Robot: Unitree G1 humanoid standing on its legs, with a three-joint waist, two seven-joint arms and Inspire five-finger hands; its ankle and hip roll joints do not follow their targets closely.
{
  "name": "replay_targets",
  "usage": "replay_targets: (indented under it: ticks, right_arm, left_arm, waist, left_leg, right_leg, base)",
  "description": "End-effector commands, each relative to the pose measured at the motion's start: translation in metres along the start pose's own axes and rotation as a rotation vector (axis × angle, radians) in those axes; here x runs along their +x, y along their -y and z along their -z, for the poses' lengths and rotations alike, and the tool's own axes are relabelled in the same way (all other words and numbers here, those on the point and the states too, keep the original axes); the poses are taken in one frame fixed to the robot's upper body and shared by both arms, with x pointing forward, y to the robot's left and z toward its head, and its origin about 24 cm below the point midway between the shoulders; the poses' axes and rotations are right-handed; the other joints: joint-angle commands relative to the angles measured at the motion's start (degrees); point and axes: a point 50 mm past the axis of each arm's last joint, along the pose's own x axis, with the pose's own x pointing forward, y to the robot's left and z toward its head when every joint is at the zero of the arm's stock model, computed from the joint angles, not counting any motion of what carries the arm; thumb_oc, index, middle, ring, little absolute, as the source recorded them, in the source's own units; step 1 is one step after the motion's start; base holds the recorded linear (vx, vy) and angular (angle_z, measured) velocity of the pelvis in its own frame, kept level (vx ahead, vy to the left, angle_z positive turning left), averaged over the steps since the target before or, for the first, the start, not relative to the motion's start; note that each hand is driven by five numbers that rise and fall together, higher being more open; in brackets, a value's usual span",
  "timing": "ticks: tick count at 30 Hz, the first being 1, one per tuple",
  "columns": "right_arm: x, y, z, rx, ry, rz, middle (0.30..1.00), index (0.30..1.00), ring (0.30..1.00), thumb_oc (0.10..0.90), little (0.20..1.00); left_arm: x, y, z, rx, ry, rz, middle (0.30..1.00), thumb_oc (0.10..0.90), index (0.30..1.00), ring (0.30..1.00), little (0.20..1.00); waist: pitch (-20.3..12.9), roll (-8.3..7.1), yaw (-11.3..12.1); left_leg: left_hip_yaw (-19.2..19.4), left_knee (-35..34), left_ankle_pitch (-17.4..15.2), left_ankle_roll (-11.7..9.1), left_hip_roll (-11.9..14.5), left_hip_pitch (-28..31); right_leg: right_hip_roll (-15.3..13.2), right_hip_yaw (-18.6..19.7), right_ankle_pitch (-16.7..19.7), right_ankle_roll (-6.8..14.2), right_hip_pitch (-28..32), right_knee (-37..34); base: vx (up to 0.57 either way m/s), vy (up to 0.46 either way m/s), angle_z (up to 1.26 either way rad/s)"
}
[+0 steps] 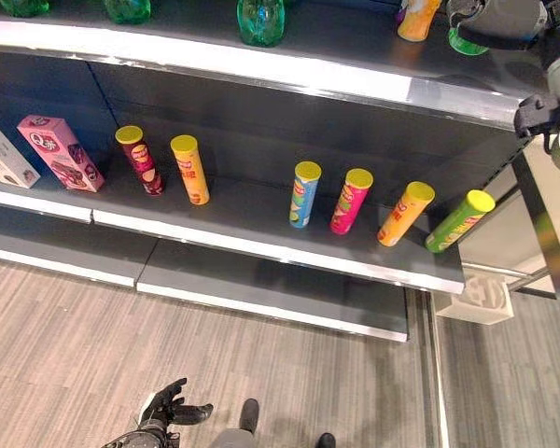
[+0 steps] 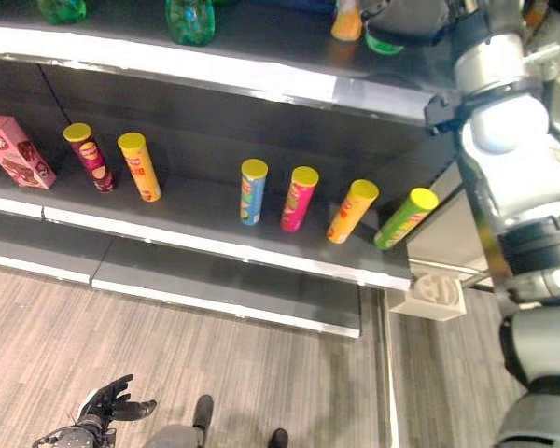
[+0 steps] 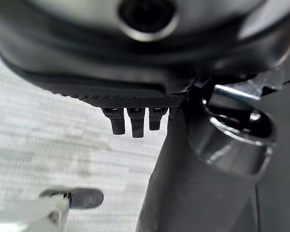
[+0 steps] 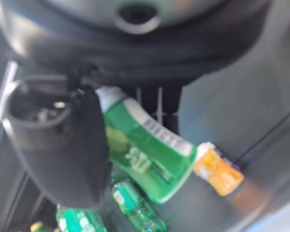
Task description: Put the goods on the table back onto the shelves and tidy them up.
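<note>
On the top shelf point(image 1: 261, 65), at its right end, the right robot hand point(image 4: 67, 145) is curled round a green bottle point(image 4: 145, 150), held tilted just beside an orange bottle point(image 4: 217, 171) that stands on that shelf. More green bottles point(image 1: 260, 21) stand further left along it. On the shelf below, six tubes point(image 1: 304, 194) stand in a row, and a pink box point(image 1: 60, 152) sits at its left end. Far below the top shelf, over the wooden floor point(image 1: 75, 345), the left robot hand point(image 1: 173, 407) hangs with fingers spread, holding nothing.
</note>
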Motion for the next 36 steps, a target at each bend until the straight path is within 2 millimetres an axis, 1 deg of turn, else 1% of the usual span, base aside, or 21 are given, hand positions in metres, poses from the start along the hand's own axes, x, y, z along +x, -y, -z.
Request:
replay_targets:
  ticks: [1,5,7,15,17,20,28,36]
  right_arm:
    - [0.022,0.032,-0.04,0.042,0.138,0.124,0.3,0.3,0.3,0.4,0.3]
    - [0.024,0.032,-0.034,0.081,0.101,0.128,0.3,0.3,0.3,0.4,0.3]
    - [0.025,0.032,-0.027,0.12,0.07,0.14,0.3,0.3,0.3,0.4,0.3]
    - [0.024,0.029,-0.027,0.168,0.076,0.16,0.3,0.3,0.3,0.4,0.3]
    - [0.024,0.033,-0.026,0.169,0.071,0.188,0.3,0.3,0.3,0.4,0.3]
    - [0.025,0.036,-0.024,0.179,0.064,0.219,0.3,0.3,0.3,0.4,0.3]
    - [0.03,0.04,-0.022,0.188,0.047,0.266,0.3,0.3,0.3,0.4,0.3]
    - [0.033,0.049,-0.015,0.183,-0.001,0.322,0.3,0.3,0.3,0.4,0.3]
  left_arm:
    - [-0.004,-0.01,0.008,0.04,-0.003,-0.019,0.9,0.8,0.9,0.9,0.9]
    - [-0.005,-0.011,0.011,0.034,-0.015,-0.022,0.9,0.8,0.9,0.9,0.9]
    - [-0.006,-0.015,0.014,0.023,-0.028,-0.04,0.9,0.8,0.9,0.9,0.9]
    - [-0.007,-0.026,0.014,-0.003,-0.03,-0.08,0.9,0.8,0.9,0.9,0.9]
    - [-0.007,-0.029,0.012,-0.009,-0.02,-0.088,0.9,0.8,0.9,0.9,0.9]
    - [-0.007,-0.03,0.011,-0.011,-0.018,-0.094,0.9,0.8,0.9,0.9,0.9]
    - [-0.008,-0.03,0.014,0.005,-0.029,-0.089,0.9,0.8,0.9,0.9,0.9]
    - [-0.007,-0.031,0.007,0.02,-0.001,-0.085,0.9,0.8,0.9,0.9,0.9]
  waist:
    - [-5.1,-1.42,1.4]
    - [-4.9,-1.84,1.8]
    - [-4.4,-2.35,2.2]
    - [-3.3,-3.27,2.6]
    - [-3.0,-3.72,2.9]
    - [-2.9,-4.0,3.0]
    - [-2.8,-4.23,3.4]
    - [-2.5,-4.19,3.8]
  left_leg:
    - [0.4,0.2,-7.7,-3.4,2.1,2.0]
    - [0.2,0.2,-7.6,-3.4,2.0,1.7]
    - [0.0,0.2,-7.4,-3.4,2.0,1.2]
    - [-0.4,0.2,-6.8,-3.4,2.2,-0.2]
    - [-0.5,0.2,-6.7,-3.5,2.2,-0.6]
    - [-0.6,0.2,-6.7,-3.5,2.3,-0.8]
    - [-1.0,0.2,-6.9,-3.5,2.3,-0.5]
    - [-2.0,0.2,-6.8,-3.7,2.2,-0.7]
  right_leg:
    - [-3.5,-3.3,-3.6,3.6,2.1,0.8]
    - [-3.6,-3.5,-3.4,3.7,1.9,0.8]
    - [-3.6,-3.8,-3.3,3.8,1.6,0.8]
    - [-3.6,-4.3,-3.1,3.7,0.4,0.8]
    - [-3.5,-4.4,-3.1,3.7,0.0,0.8]
    - [-3.5,-4.5,-3.1,3.7,-0.1,0.8]
    - [-3.4,-4.9,-3.3,3.6,0.3,0.8]
    - [-3.2,-5.7,-3.6,3.6,0.6,0.8]
  base:
    - [0.02,0.006,-0.12]
    - [0.0,0.0,0.0]
    - [0.0,0.0,0.0]
    - [0.0,-0.023,0.04]
    - [0.01,-0.035,0.03]
    - [0.02,-0.027,0.09]
    - [0.01,-0.005,0.02]
    - [0.0,-0.001,0.01]
